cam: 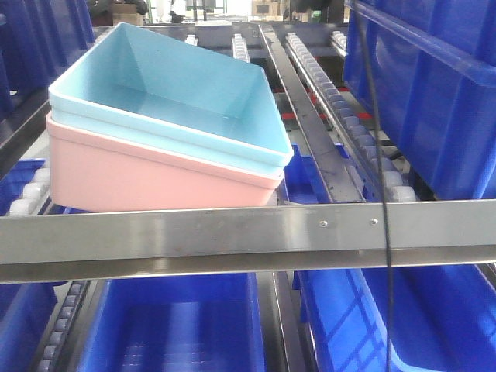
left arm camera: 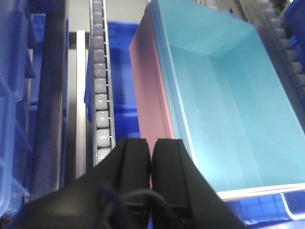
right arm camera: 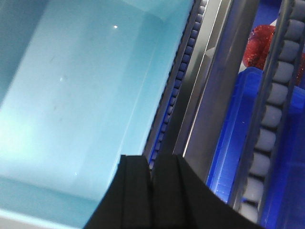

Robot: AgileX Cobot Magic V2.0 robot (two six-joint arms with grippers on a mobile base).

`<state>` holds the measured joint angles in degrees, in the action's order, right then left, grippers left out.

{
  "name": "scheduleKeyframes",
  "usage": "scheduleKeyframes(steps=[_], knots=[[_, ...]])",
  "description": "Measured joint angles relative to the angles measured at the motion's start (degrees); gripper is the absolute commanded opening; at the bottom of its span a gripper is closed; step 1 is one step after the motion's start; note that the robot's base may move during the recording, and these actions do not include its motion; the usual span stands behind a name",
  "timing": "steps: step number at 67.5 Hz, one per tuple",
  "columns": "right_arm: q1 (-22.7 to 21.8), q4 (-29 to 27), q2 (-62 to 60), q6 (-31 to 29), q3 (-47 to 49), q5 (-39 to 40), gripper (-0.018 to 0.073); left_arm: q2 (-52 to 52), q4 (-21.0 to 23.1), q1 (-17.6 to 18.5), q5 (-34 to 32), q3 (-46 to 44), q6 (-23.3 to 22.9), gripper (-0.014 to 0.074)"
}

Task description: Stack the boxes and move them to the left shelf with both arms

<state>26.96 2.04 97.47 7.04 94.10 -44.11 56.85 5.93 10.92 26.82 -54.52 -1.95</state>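
Shelving fills the front view: the nearest shelf [cam: 232,236] shows its flat steel front rail across the frame, with roller tracks [cam: 341,108] running back behind it. Dark blue ribbed crates [cam: 434,93] stand at the right on this level, and more of them [cam: 178,325] sit on the level below. On the shelf, left of centre, the sky-blue box [cam: 167,93] is nested inside the salmon-pink box [cam: 147,182], so only the pink one's outer wall and rim show beneath the blue rim. The stacked pair sits tilted, with the corner nearest the camera lower than the far left side.

From the left wrist view, the left gripper [left arm camera: 150,157] has its black fingers pressed together with nothing between them, just beside the pink box's outer wall. From the right wrist view, the right gripper [right arm camera: 151,164] is likewise closed and empty, over the blue box's right edge, beside a roller track.
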Motion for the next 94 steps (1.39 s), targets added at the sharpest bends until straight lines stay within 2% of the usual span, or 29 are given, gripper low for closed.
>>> scheduleKeyframes(steps=[26, 36, 45, 55, 65, 94], knots=[[0.00, 1.95, -28.64, 0.03, -40.53, 21.06, 0.0051, -13.81, -1.45, 0.00, -8.28, 14.91, 0.00, -0.0001], [0.00, 3.44, -40.45, 0.03, -52.60, 26.49, 0.0051, -19.10, -2.16, 0.00, -9.59, 19.15, 0.00, -0.0001], [0.00, 3.67, -51.60, 0.03, -60.79, 28.25, 0.0051, -24.09, -3.67, 0.00, -9.71, 20.99, 0.00, -0.0001], [0.00, 3.79, -64.13, 0.03, -65.97, 28.47, 0.0051, -29.46, -4.17, 0.00, -9.83, 21.28, 0.00, -0.0001], [0.00, 4.25, -73.46, 0.03, -66.59, 27.86, 0.0051, -32.43, -4.31, 0.00, -9.83, 21.28, 0.00, -0.0001], [0.00, 4.45, -76.47, 0.03, -66.62, 27.35, 0.0051, -32.79, -4.43, 0.00, -9.83, 21.28, 0.00, -0.0001]])
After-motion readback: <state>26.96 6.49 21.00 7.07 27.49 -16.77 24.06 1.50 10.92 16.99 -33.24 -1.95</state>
